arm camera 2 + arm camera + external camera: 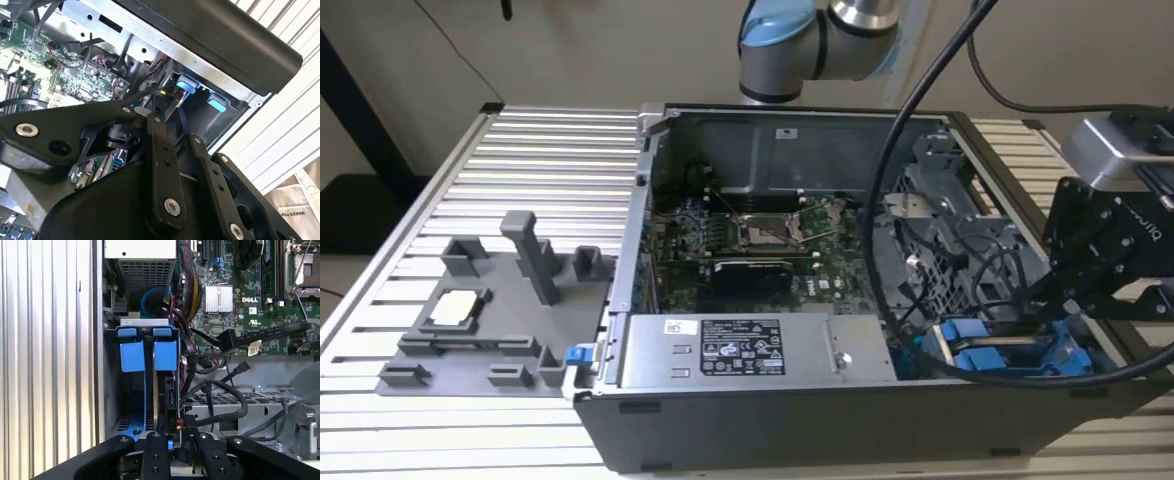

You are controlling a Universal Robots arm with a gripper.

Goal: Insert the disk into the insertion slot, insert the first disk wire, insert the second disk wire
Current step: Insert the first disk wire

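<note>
The disk (161, 395) stands edge-on in the insertion slot (145, 322), its blue carrier handles (165, 355) at the slot's mouth. In the exterior view the blue carrier (987, 357) sits low in the grey drive cage (947, 290), in the case's corner on the exterior view's right. My gripper (181, 436) is at the disk's connector end, shut on a black wire plug (176, 421). A thick black cable (235, 412) loops away from that plug. Another black plug (243, 366) hangs free nearby. Seen in the second wrist view, the gripper (172, 117) points at the blue handles (187, 85).
The open case holds a green motherboard (761, 255), a silver processor socket (765, 232) and a grey labelled power supply box (747, 350). A grey fixture (480, 320) sits on the slatted table on the exterior view's left. Loose cables (987, 270) cross the cage.
</note>
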